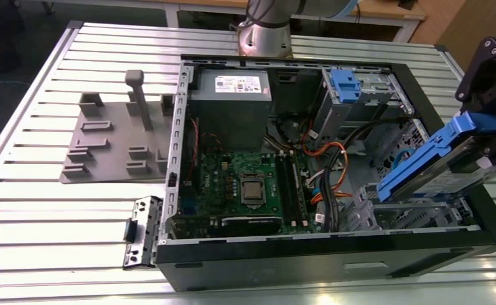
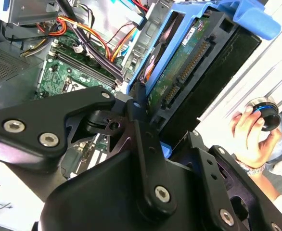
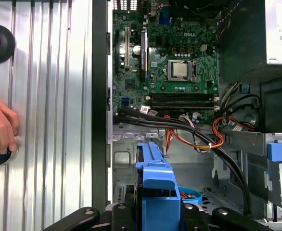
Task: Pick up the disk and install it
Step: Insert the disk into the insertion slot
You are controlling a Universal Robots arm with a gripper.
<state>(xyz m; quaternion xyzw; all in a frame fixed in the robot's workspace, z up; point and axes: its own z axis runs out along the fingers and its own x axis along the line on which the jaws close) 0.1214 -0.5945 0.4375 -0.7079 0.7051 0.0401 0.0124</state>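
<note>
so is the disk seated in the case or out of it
Out: the gripper holds the disk tilted over the case, not slid flat into a bay.

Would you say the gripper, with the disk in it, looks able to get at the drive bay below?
Probably yes: the gripper holds the disk tilted over the drive bay, the case is open, and the cables lie beside the bay, not across it.

A robotics lab or test workshop: a ribbed aluminium bench (image 1: 27, 210) spans the exterior view, the robot arm's base (image 1: 263, 38) standing at its upper centre, an opened desktop computer case (image 1: 316, 267) at lower right, a grey fixture plate (image 1: 103, 146) at left, wooden furniture (image 1: 456, 22) at upper right
</note>
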